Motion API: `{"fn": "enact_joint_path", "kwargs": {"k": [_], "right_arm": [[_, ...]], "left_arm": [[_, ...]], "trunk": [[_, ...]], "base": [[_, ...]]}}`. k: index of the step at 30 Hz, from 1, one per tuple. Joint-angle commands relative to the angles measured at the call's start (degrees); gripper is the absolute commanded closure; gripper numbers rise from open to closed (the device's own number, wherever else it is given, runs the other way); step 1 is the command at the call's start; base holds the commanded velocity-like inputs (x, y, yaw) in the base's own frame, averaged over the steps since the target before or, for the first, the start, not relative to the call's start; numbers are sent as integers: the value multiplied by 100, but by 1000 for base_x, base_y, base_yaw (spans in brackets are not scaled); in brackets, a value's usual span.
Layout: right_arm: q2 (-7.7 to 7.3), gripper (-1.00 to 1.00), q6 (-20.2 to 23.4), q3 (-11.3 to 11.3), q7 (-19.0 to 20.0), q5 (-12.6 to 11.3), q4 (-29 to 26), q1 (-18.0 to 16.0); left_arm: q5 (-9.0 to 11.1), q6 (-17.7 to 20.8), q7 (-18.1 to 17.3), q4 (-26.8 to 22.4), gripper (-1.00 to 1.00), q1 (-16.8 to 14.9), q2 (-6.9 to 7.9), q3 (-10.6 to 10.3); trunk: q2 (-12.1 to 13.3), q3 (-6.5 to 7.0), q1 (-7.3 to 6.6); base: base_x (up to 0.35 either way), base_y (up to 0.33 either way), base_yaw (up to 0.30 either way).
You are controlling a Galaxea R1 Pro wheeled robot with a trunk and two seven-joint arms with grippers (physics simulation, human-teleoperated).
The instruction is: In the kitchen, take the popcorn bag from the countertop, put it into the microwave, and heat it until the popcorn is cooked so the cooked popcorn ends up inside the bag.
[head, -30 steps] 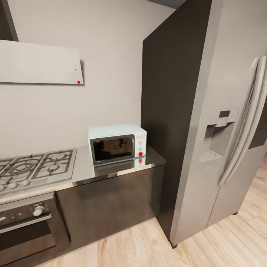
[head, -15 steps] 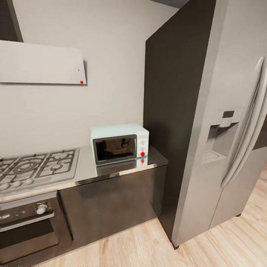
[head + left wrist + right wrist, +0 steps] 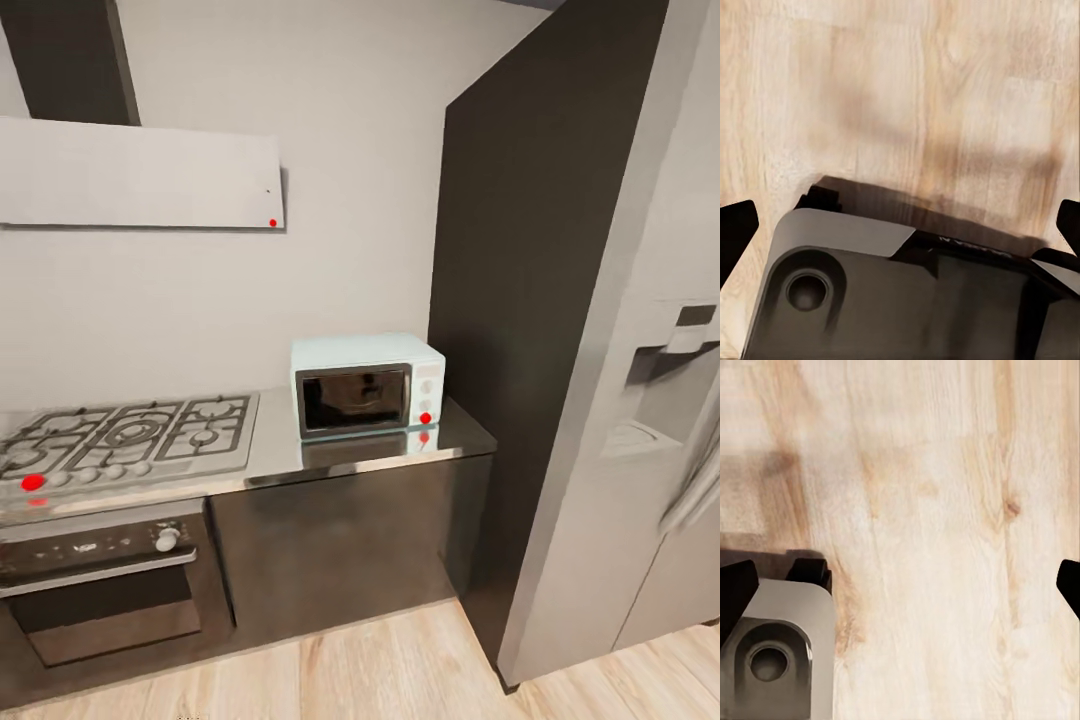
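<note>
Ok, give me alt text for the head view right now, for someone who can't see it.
A small pale-blue microwave, door shut, sits at the right end of a grey countertop, against a tall dark panel beside a steel fridge. To its left lies a gas hob above a built-in oven, under a wall hood; light wood floor below.

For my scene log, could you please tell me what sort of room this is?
A home kitchen, apparently: a gas hob set in the countertop, a mint microwave on it, and a steel fridge alongside.
</note>
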Motion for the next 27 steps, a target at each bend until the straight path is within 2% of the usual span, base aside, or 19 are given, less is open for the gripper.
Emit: {"fn": "enact_joint_path", "kwargs": {"k": [1, 27], "right_arm": [[67, -100, 10, -44, 19, 55, 6, -7], [89, -100, -54, -34, 7, 56, 6, 39]], "left_arm": [[57, -38, -37, 0, -100, -5, 8, -48], [62, -60, 20, -4, -100, -5, 11, -57]], "trunk": [[-5, -7, 0], [-5, -7, 0]], "base": [[0, 0, 273], [0, 0, 273]]}}
